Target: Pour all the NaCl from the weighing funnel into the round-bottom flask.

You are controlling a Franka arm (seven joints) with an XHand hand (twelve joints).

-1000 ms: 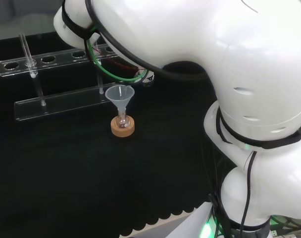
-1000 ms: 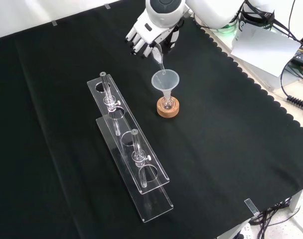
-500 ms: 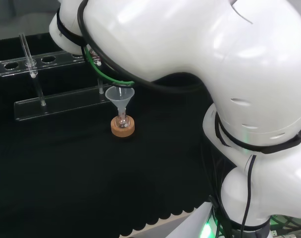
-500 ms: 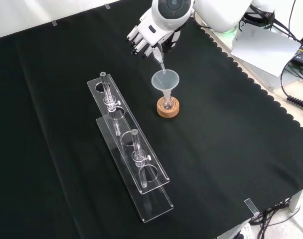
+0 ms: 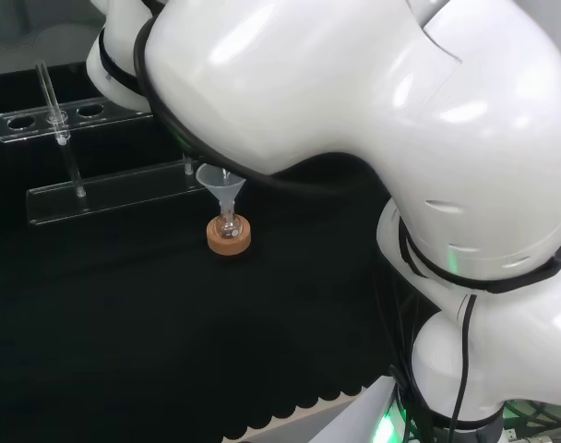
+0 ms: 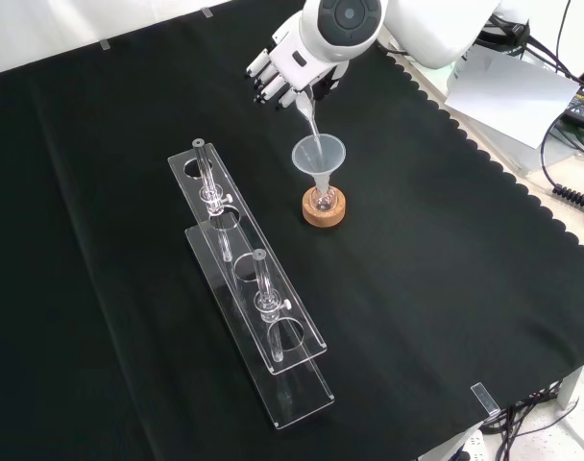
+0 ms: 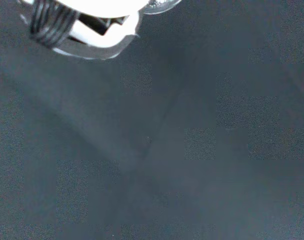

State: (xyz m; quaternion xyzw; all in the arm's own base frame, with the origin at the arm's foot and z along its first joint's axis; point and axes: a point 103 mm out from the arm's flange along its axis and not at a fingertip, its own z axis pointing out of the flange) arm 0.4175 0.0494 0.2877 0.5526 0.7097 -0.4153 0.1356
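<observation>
In the front view the hand point(image 6: 290, 65) hangs just above a clear plastic funnel point(image 6: 318, 158), its fingers curled round a clear weighing funnel point(image 6: 307, 113). That weighing funnel tilts steeply down, its spout tip inside the plastic funnel's mouth. The plastic funnel stands in a small round-bottom flask point(image 6: 322, 201) on a cork ring point(image 6: 325, 211). In the head view the plastic funnel point(image 5: 221, 187), the flask point(image 5: 228, 224) and the cork ring point(image 5: 229, 239) sit left of the arm's white links, which hide the hand. A blurred white part of the hand point(image 7: 87, 22) shows in the wrist view over black cloth.
A clear acrylic test-tube rack point(image 6: 246, 279) with two glass tubes stands left of the flask in the front view and behind it in the head view point(image 5: 96, 152). The cloth's scalloped edge point(image 6: 484, 154) runs along the right of the front view, with papers and cables beyond it.
The arm's wrist has turned and risen, tipping the weighing funnel steeper over the plastic funnel. In the head view the white links have swung further over the bench. Flask and rack stay put.
</observation>
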